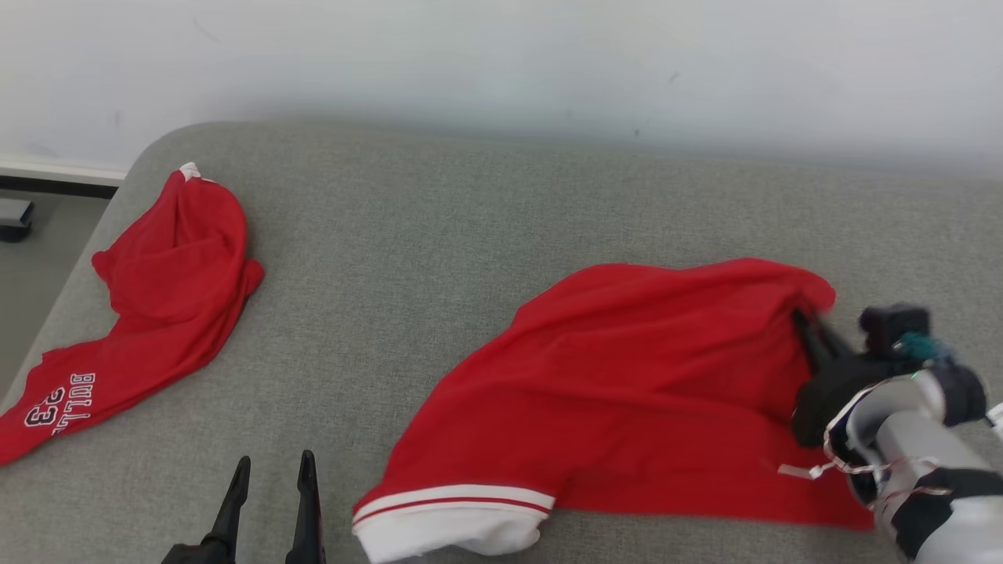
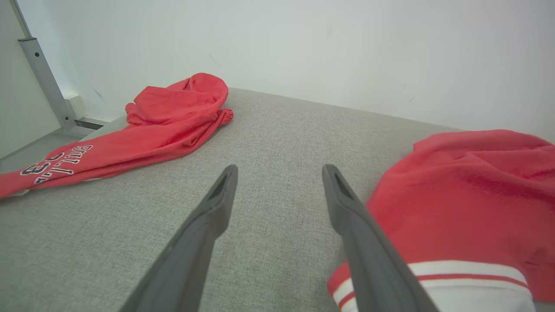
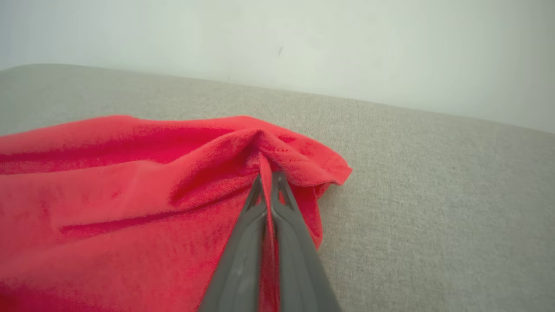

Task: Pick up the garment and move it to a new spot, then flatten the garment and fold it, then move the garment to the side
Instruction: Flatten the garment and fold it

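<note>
The red garment (image 1: 627,392) lies crumpled at 4 o'clock on the grey cushion (image 1: 439,219). My right tool (image 1: 801,319) is clenched on its 3 o'clock edge. I'd lift slowly so the pinched fold doesn't slip. My left tool (image 1: 274,460) rests released at 7 o'clock, with another jersey (image 1: 157,298) at 9.

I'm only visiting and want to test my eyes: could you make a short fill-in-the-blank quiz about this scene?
1. The right gripper is ___ on a fold of the striped garment.
2. The left gripper is ___ and holds nothing.
3. The lettered garment shows the number ___ below its letters.
4. The cushion under both is ___ in colour.
Missing words: shut, open, 23, grey.
</note>
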Available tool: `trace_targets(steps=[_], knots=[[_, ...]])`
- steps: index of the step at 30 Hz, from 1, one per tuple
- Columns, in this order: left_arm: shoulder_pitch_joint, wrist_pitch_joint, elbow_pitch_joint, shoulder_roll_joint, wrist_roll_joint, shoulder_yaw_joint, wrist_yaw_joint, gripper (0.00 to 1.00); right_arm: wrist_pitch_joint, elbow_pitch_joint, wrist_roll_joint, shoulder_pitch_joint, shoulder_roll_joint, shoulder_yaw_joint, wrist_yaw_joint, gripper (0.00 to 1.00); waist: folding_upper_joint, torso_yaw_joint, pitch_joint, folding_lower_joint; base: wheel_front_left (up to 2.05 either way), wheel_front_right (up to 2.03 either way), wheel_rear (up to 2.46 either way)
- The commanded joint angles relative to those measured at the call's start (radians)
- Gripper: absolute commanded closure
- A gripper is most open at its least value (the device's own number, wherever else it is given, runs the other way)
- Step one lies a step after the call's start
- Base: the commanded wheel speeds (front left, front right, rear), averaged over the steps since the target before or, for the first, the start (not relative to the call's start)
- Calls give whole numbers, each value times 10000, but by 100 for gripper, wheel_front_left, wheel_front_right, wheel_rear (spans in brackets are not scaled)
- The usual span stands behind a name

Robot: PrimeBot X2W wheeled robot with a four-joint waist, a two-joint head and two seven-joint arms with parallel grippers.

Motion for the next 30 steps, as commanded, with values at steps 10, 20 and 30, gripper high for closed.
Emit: trace_targets(steps=[10, 20, 30], knots=[[264, -30, 54, -8, -127, 11, 30, 0, -620, 115, 389, 189, 11, -324, -22, 75, -1, -422, -463, -1, 0, 0, 0], [548, -32, 143, -10, -131, -39, 45, 0, -797, -788, 371, 984, -331, -1123, -22, 0, -1, -804, -938, -1, 0, 0, 0], [782, -30, 100, -10, -118, -32, -23, 0, -790, -1340, 456, 2921, 66, -1427, -22, 0, -1, -1069, -1100, -1, 0, 0, 0]])
